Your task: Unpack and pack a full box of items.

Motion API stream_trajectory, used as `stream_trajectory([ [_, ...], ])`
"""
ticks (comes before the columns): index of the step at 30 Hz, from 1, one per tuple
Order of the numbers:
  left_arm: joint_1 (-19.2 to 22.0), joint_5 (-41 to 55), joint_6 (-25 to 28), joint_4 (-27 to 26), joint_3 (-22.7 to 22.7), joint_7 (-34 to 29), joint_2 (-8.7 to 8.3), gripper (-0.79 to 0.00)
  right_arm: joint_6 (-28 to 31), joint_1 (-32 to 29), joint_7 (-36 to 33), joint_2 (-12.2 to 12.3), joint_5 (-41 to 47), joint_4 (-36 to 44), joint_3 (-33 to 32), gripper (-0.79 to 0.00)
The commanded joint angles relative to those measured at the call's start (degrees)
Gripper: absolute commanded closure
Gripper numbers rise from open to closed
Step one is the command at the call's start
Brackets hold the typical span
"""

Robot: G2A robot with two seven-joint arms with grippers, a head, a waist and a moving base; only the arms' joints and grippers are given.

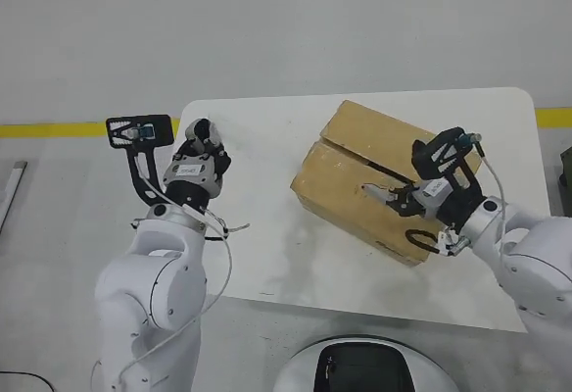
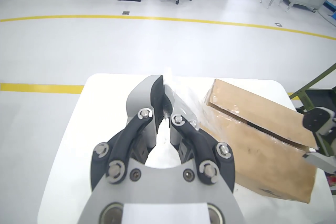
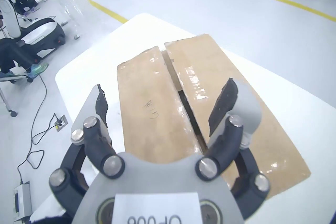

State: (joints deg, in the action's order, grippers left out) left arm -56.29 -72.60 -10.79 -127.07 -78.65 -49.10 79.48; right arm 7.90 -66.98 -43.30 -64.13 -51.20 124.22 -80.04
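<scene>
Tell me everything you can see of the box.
The box is brown cardboard and sits askew on the white table, on the right arm's side. Its two top flaps are down, with a dark gap between them and glossy tape traces along it. One flap bears pen marks. Clear film seems to run from its corner to the shut left gripper. The open right gripper hangs over the gap; contact is unclear.

Your left gripper (image 2: pixel 162 84) is pinching shut on clear film (image 2: pixel 168 73) at the table's (image 1: pixel 266 265) 10 o'clock. Your right gripper (image 3: pixel 165 93) is hovering at 3 o'clock, jaws spread wide.
</scene>
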Motion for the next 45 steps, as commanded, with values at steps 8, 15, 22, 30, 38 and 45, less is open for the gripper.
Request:
stream_trajectory([
  [8, 0.19, 1.66, 0.91, -1.65, 1.36, -0.74, 0.03, 0.000, 0.50, 2.79, 0.27, -0.57, 1.04, -0.70, 6.37, -0.785],
  [15, -0.15, 2.10, 1.18, -2.02, 2.02, -1.09, 0.00, 0.000, -0.87, 7.19, 1.12, -1.34, -0.32, -3.66, 11.42, -0.751],
  [22, -0.54, 2.26, 1.56, -2.28, 2.25, -1.64, -0.07, 0.000, -2.75, 11.58, 1.86, -2.24, -1.61, -6.63, 15.43, -0.471],
  [30, -0.83, 2.55, 1.96, -2.40, 2.16, -2.03, -0.17, 0.000, -4.40, 14.67, 1.99, -3.09, -4.09, -9.30, 18.74, -0.366],
  [38, -1.67, 2.21, 2.36, -2.47, 1.78, -2.69, -0.34, 0.000, -4.15, 15.41, 2.03, -3.43, -8.19, -8.75, 19.89, -0.379],
  [45, -2.00, 2.25, 2.83, -2.38, 1.97, -2.96, -0.44, 0.000, -3.76, 15.14, 2.45, -3.53, -10.51, -8.02, 19.31, -0.622],
])
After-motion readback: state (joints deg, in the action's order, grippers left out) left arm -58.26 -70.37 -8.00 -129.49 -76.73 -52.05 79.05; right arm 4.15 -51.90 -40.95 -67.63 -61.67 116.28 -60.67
